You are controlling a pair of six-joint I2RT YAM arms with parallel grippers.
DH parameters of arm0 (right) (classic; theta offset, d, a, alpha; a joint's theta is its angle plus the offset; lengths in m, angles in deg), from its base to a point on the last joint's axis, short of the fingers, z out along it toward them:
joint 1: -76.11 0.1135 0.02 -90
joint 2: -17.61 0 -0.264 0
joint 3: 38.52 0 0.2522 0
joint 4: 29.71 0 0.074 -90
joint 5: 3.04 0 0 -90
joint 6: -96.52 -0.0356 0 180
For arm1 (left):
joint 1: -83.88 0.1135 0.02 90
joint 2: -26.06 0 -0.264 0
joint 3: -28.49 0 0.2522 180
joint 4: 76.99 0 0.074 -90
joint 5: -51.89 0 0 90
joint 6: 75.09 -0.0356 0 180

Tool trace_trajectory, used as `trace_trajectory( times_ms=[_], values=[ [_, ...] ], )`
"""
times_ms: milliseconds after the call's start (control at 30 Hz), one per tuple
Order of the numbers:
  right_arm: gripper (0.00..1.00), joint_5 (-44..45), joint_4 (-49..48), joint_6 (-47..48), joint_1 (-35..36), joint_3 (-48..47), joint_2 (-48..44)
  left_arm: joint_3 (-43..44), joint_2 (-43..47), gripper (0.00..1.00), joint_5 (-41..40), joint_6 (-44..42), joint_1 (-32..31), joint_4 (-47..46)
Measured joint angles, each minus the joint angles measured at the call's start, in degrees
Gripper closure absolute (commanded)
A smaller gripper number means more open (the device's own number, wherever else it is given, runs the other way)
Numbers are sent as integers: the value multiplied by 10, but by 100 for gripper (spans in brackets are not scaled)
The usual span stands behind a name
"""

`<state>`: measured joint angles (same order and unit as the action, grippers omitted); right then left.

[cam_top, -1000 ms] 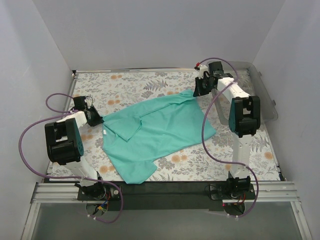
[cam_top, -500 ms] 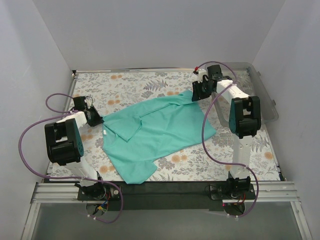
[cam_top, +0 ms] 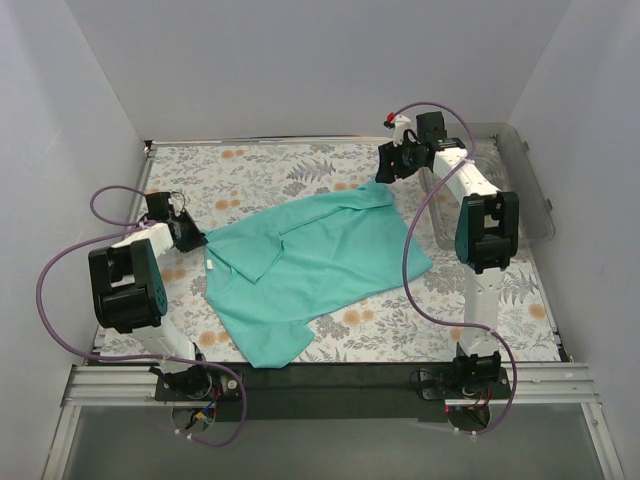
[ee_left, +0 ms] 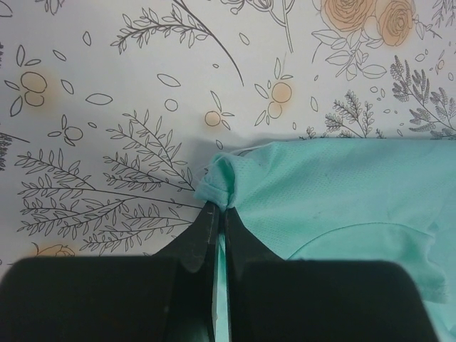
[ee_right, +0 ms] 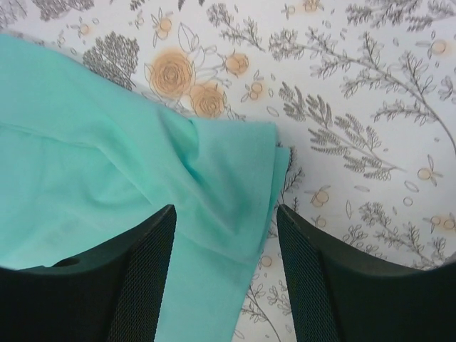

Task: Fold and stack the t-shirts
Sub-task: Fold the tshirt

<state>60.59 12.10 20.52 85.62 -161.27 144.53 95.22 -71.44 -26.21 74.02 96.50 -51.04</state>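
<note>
A teal t-shirt (cam_top: 310, 255) lies spread and partly folded over on the floral table (cam_top: 260, 170). My left gripper (cam_top: 190, 238) is shut on the shirt's left corner (ee_left: 217, 187), a small pinch of fabric between the fingertips. Above the shirt's far right corner (ee_right: 235, 171) my right gripper (cam_top: 390, 165) stands open. Its fingers (ee_right: 142, 278) straddle the cloth without touching it, and the corner lies flat on the table.
A clear plastic bin (cam_top: 500, 180) stands at the back right, beside the right arm. White walls close in the table on three sides. The arm bases sit on a dark rail (cam_top: 330, 378) at the near edge.
My right gripper has opened, let go of the shirt's far right corner, and lifted back a little. The left gripper has stayed shut on its corner.
</note>
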Motion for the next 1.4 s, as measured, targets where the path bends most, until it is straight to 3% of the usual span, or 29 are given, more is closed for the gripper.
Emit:
trace_trajectory(
  times_ms=[533,1400],
  values=[
    [48,18,-12,-36,3,-122,122,0,8,100,2,-3,0,0],
    [68,12,-11,-77,8,-127,140,0,9,100,2,-4,0,0]
  ],
)
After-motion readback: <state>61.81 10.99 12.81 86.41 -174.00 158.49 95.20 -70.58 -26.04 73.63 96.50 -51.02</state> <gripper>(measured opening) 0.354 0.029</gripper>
